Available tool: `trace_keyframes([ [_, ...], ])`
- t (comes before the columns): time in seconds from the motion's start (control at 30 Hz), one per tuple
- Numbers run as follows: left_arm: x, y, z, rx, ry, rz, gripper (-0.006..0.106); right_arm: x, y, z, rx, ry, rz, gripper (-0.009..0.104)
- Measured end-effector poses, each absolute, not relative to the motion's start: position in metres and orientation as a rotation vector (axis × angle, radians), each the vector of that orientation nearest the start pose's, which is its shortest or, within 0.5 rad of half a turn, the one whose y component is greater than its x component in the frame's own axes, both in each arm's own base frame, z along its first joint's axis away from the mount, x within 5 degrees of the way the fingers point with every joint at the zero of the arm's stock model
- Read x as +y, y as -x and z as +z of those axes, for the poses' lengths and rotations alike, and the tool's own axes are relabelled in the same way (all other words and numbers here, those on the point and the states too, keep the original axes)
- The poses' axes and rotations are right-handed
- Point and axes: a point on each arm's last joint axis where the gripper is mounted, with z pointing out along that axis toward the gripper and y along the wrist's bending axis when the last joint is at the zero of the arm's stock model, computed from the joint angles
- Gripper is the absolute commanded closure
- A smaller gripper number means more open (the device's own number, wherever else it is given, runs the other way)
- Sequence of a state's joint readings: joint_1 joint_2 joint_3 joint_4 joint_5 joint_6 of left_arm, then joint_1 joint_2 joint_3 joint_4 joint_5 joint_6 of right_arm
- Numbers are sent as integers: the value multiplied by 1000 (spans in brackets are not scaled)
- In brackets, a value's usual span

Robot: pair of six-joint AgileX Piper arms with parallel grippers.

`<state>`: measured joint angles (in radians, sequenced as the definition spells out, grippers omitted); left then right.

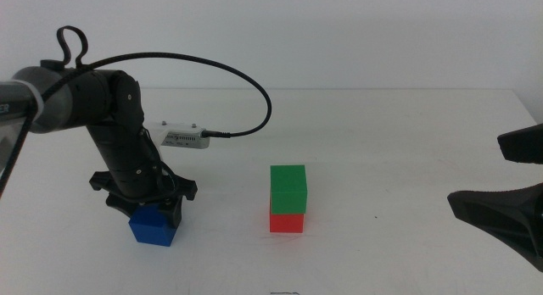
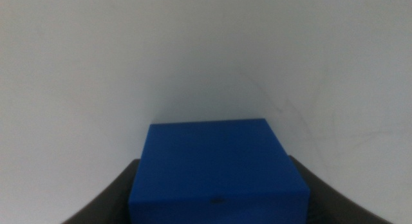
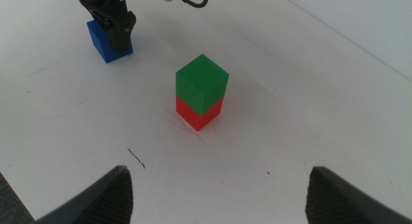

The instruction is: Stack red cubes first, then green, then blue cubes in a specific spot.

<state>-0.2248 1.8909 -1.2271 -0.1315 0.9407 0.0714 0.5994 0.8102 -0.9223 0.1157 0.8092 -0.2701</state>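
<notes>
Left gripper (image 1: 154, 212) straddles the blue cube (image 1: 153, 226), jaws flanking its side faces; the cube is gripped. Right gripper (image 3: 219, 192) waits spread, well right of the stack. Left of the blue cube's position stands no stack: green cube (image 1: 288, 189) on red cube (image 1: 287, 221) sits to its right. Blue cube judged rigid, light; hold opposite flat faces.

The table (image 1: 382, 159) is plain white. The blue cube (image 1: 153, 225) is deep blue, the green cube (image 1: 288, 190) is bright green, and the red cube (image 1: 287, 222) is bright red. The left gripper (image 1: 151, 208) is black, and the cable (image 1: 216, 70) also.
</notes>
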Motion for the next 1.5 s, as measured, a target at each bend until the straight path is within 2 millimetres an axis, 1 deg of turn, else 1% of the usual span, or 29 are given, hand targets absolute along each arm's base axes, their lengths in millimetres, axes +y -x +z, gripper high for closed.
trace_keyframes([
  [0.07, -88, -341, 174, 3070, -327, -181, 75, 90, -119, 374, 2006, 888, 323, 3],
  [0.13, -88, -338, 185, 3054, -311, -185, 78, 90, -119, 374, 2006, 888, 323, 3],
  [0.23, -87, -328, 212, 3020, -237, -176, 78, 90, -119, 374, 2006, 888, 323, 3],
  [0.3, -88, -320, 233, 3019, -119, -166, 78, 90, -119, 374, 2006, 888, 323, 3],
  [0.37, -93, -311, 257, 3013, -32, -124, 78, 90, -119, 374, 2006, 888, 323, 3],
  [0.43, -106, -303, 279, 2986, -29, -62, 78, 90, -119, 374, 2006, 888, 323, 3],
  [0.5, -125, -299, 299, 2925, -42, -20, 78, 90, -119, 374, 2006, 888, 323, 3],
  [0.57, -149, -296, 316, 2848, -56, -24, 78, 90, -119, 374, 2006, 888, 323, 3],
  [0.67, -181, -289, 333, 2790, -40, -84, 78, 90, -119, 374, 2006, 888, 323, 3],
  [0.77, -207, -287, 337, 2779, -11, -131, 78, 90, -119, 374, 2006, 888, 323, 3],
  [0.87, -229, -292, 335, 2776, -16, -162, 78, 90, -119, 374, 2006, 888, 323, 3],
  [0.97, -248, -297, 332, 2779, -43, -187, 78, 90, -119, 374, 2006, 888, 323, 3],
  [1.07, -261, -301, 326, 2790, -60, -211, 78, 90, -119, 374, 2006, 888, 323, 3],
  [1.3, -269, -305, 315, 2823, -30, -215, 78, 90, -119, 374, 2006, 888, 323, 3],
  [1.5, -274, -311, 301, 2850, -27, -186, 78, 90, -119, 374, 2006, 888, 323, 3],
])
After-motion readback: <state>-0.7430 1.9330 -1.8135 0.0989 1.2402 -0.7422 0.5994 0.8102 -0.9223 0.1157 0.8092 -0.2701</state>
